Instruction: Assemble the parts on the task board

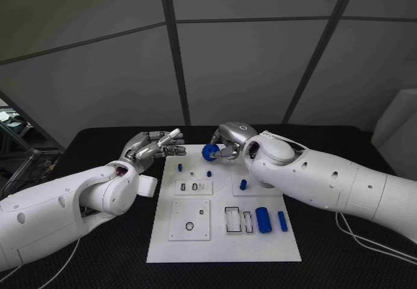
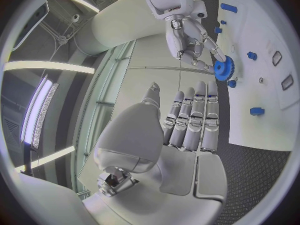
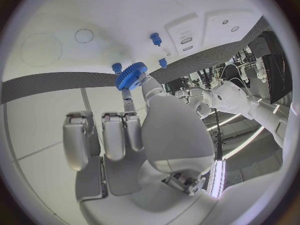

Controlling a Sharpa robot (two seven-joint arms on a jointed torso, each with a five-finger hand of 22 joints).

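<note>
Head view has my right hand (image 1: 228, 144) pinching a blue gear (image 1: 210, 153) above the far end of the white task board (image 1: 224, 250). My left hand (image 1: 155, 146) hovers just left of it, fingers straight and apart, holding nothing. A blue cylinder (image 1: 263, 220) lies near the board's near right.

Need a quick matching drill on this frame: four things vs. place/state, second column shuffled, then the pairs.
Things:
1. gear
2. left hand
3. round hole
4. blue cylinder

States:
A. lying on the board, near right part
B. pinched by the right hand over the board's far end
C. holding nothing, fingers apart
D. dark-rimmed, in a near left plate

Pairs: 1-B, 2-C, 3-D, 4-A
</note>
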